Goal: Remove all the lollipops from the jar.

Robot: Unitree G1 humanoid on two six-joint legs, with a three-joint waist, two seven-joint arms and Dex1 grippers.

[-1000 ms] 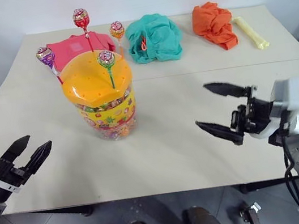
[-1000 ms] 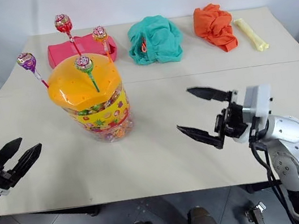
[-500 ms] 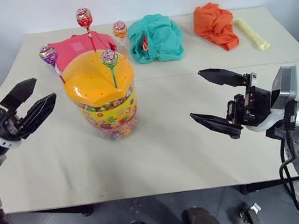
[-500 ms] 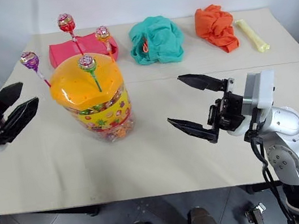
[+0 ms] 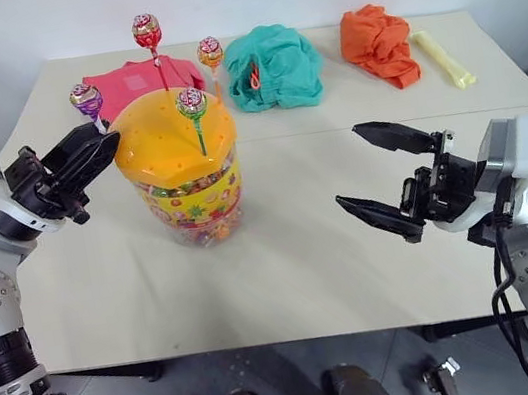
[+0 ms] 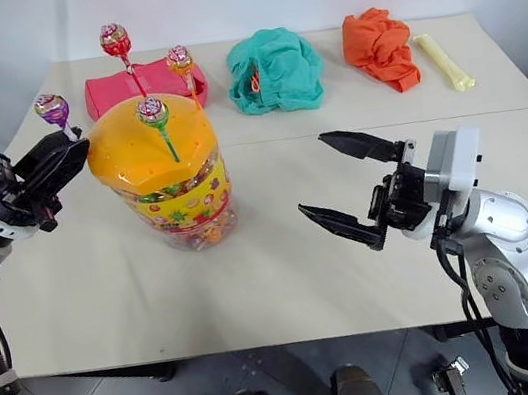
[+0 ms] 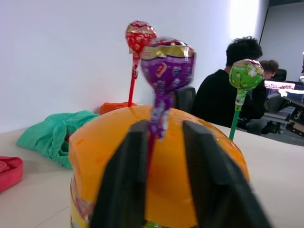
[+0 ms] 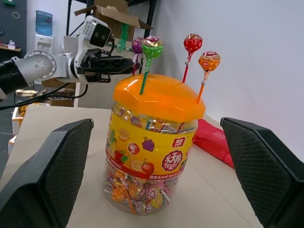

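Observation:
The jar (image 5: 188, 195) is a clear tub of sweets with an orange domed lid (image 5: 159, 144), standing left of the table's middle. Several lollipops stand in the lid: purple (image 5: 84, 98) on the left, red (image 5: 146, 30), orange (image 5: 209, 51) and green (image 5: 190, 101). My left gripper (image 5: 105, 143) is at the lid's left edge, partly closed around the purple lollipop (image 7: 167, 64), whose stick runs between its fingers (image 7: 124, 180). My right gripper (image 5: 348, 165) hovers open to the right of the jar, nothing between its fingers.
Along the table's (image 5: 297, 273) far edge lie a pink cloth (image 5: 137, 77), a teal cloth (image 5: 273, 66), an orange cloth (image 5: 378, 41) and a pale yellow bag (image 5: 443, 56). A seated person (image 7: 228, 90) shows in the left wrist view's background.
My left arm rose from the table's near left edge and swung right to the jar, and its fingers partly closed around the purple lollipop's stick. The right arm moved slightly toward the table's far side.

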